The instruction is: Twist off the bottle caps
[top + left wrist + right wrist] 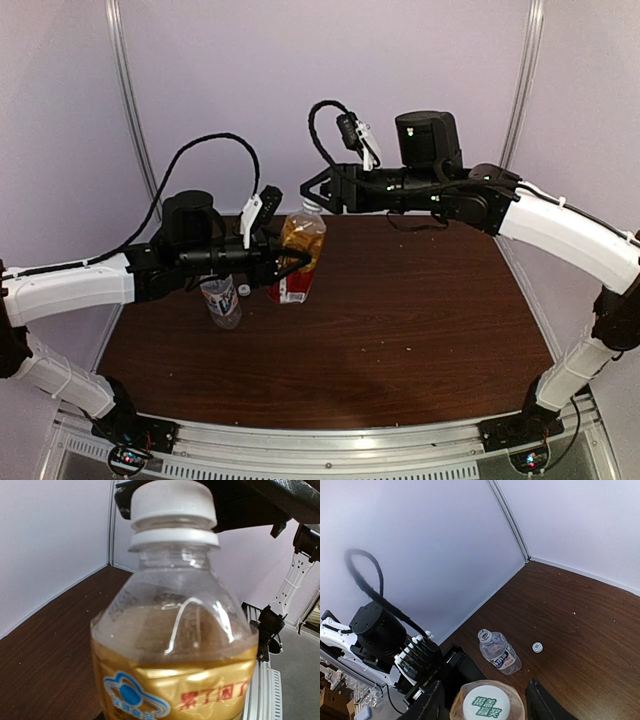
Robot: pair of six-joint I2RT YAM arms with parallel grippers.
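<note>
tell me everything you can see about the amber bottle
The amber bottle is clear plastic, filled with amber liquid to about its shoulder. Its label is gold and red, with red characters and a blue logo. The white screw cap is on, with green characters printed on top. The bottle is held in the air above the brown table. The left gripper has its jaws shut around the body; the right gripper has its jaws either side of the cap, not touching it.

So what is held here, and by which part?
The left gripper grips the amber bottle around its body. The right gripper straddles its cap, fingers not visibly touching.
</note>
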